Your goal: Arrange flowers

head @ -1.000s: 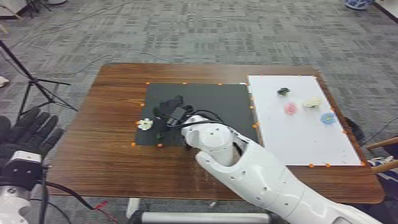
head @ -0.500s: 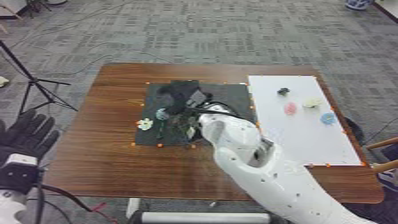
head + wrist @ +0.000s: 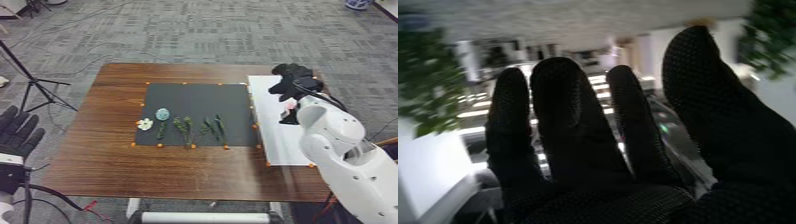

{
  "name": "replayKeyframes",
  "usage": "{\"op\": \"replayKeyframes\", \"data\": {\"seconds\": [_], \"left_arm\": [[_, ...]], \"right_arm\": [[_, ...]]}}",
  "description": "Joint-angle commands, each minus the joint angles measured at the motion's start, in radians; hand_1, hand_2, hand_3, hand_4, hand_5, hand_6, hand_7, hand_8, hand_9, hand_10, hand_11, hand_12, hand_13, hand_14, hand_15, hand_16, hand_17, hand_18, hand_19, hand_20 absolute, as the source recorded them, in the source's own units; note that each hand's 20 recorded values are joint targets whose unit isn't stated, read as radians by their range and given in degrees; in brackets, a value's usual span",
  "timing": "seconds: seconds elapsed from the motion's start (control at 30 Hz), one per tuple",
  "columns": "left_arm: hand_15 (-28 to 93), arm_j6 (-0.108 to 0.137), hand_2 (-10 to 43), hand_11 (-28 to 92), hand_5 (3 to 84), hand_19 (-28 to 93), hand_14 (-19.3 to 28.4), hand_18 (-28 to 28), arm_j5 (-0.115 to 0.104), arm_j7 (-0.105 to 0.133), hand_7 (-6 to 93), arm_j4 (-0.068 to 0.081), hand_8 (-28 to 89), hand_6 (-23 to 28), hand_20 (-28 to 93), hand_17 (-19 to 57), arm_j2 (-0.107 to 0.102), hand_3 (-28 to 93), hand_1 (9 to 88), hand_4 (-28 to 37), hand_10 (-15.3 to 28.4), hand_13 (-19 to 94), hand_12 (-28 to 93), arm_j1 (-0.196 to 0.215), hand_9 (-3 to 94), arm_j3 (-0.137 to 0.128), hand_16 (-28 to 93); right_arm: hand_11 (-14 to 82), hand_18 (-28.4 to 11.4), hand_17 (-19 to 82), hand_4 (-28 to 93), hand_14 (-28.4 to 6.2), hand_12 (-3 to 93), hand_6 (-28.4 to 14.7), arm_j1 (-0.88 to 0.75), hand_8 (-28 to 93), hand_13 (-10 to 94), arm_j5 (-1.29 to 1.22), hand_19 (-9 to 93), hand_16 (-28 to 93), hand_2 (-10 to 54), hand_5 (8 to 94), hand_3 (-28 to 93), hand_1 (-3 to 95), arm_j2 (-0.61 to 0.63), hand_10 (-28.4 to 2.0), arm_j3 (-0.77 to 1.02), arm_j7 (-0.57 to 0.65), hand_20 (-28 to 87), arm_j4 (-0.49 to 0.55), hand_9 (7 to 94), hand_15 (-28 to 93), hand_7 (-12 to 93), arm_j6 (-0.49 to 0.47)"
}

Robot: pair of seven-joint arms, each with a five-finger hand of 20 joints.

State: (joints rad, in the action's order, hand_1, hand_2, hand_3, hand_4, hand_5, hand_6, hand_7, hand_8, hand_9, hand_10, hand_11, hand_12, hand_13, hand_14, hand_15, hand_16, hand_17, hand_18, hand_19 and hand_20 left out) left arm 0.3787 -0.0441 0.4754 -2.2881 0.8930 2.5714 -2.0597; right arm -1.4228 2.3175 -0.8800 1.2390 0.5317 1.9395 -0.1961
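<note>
1. The pink flower [image 3: 290, 103] lies on the white board [image 3: 282, 145], toward the counter's [image 3: 115, 165] right edge; it looks light and soft, easily crushed, so a gentle pinch at its base seems best.
2. Beside its fingers, the right robot hand [image 3: 296, 80] is wide, fingers straight.
3. Toward the counter's left edge, the pale blue flower [image 3: 162, 114] and white flower [image 3: 145, 123] lie on the dark mat [image 3: 200, 97]; thin green stems [image 3: 186, 129] probably bend or roll; grip mid-stem.
4. Off the counter's left edge, the left robot hand [image 3: 15, 134] is wide.
</note>
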Motion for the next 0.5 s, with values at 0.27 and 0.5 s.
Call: {"op": "replayKeyframes", "data": {"seconds": [0.27,0.5], "left_arm": [[29,-0.012,20.3,20,38.5,19,13.4,10.5,-0.005,0.026,12.7,-0.016,-7,8.5,13,-3.4,0.008,66,23.1,-28.3,14.2,24,14,0.021,33.8,0.003,-2],[29,-0.005,20.3,20,38.5,19,13.4,10.6,-0.007,0.031,12.7,-0.023,-7,8.5,13,-3.4,0.015,66,23.1,-28.3,14.3,24,14,0.037,33.8,0.004,-2]], "right_arm": [[14.2,-24.7,23,-28,-13.1,13.5,-5.6,-0.152,-11,54,0.047,74,31,-9.5,47.2,76,52.4,0.043,-15.5,0.087,0.038,36,-0.051,45.1,74,12,-0.016],[14.3,-25.2,24,-28,-13.5,13.5,-6.2,-0.204,-11,55,0.037,75,31,-9.5,48.3,77,52.0,0.064,-16.8,0.139,0.180,37,-0.056,45.8,73,12,-0.018]]}}
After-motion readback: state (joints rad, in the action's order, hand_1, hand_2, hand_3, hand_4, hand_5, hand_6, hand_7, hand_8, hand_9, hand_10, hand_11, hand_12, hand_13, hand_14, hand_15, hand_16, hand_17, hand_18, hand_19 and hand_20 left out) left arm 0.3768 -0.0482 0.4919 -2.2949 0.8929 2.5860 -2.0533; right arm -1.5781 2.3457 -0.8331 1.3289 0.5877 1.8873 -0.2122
